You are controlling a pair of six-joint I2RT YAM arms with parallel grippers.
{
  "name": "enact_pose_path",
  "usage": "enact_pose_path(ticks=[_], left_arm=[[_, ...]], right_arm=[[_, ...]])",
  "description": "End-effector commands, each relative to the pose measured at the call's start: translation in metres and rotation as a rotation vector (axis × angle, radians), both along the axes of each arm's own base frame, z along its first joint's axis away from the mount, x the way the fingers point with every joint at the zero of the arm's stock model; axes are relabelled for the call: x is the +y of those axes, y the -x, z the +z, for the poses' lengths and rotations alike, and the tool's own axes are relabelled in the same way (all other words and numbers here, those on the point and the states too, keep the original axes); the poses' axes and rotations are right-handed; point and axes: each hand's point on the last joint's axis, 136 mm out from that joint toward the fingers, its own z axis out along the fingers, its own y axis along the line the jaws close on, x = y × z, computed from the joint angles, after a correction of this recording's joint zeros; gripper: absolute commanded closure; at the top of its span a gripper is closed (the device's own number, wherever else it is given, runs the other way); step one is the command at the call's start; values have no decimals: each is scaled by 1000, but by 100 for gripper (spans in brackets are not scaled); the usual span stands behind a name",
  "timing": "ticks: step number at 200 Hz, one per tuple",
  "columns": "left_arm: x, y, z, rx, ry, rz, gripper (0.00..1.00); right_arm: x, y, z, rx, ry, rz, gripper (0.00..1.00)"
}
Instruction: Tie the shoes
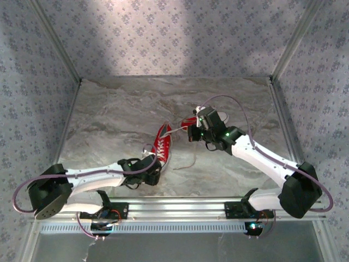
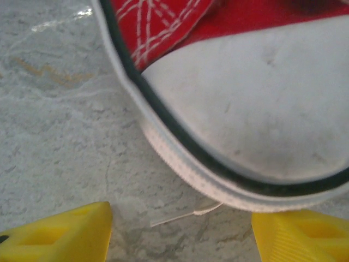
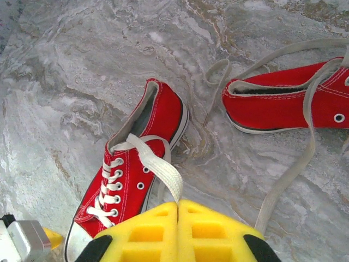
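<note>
At lower centre of the right wrist view, the right claw (image 3: 177, 210) is pressing together on a white lace (image 3: 159, 166) rising from the left-hand shoe (image 3: 136, 164). The other shoe (image 3: 283, 101) is lying at upper right, its laces trailing loose on the desk (image 3: 82, 82). The left claw (image 2: 181, 216) is standing apart, framing the toe cap (image 2: 256, 109) without touching it. Judgement: the left claw should be pinning the toe, so the pull is tensioning the lace rather than dragging the shoe.

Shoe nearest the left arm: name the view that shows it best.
Right wrist: nearly the whole shoe, its lace pinched in the right gripper. Top external shows it small; left wrist shows its toe cap close up.
</note>
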Motion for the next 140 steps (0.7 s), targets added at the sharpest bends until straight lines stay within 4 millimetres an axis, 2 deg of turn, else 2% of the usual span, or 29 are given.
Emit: enact_pose_path(ticks=[1,32,65,91,120,140], left_arm=[[-19,-6,7,-34,32,-58,31],[-30,6,0,-6,35,-120,35],[-39,22,-7,12,28,-177,52],[-32,24,-11,22,3,-170,68],[-38,27,-2,17,26,-199,88],[-55,33,15,17,82,-261,94]], right_arm=[[-3,5,5,2,-22,-1,100],[-7,6,4,2,-17,-9,100],[-10,6,2,6,-15,-16,100],[-11,6,1,6,-12,-21,100],[-15,5,0,6,-3,-31,100],[-18,5,1,-1,3,-45,100]])
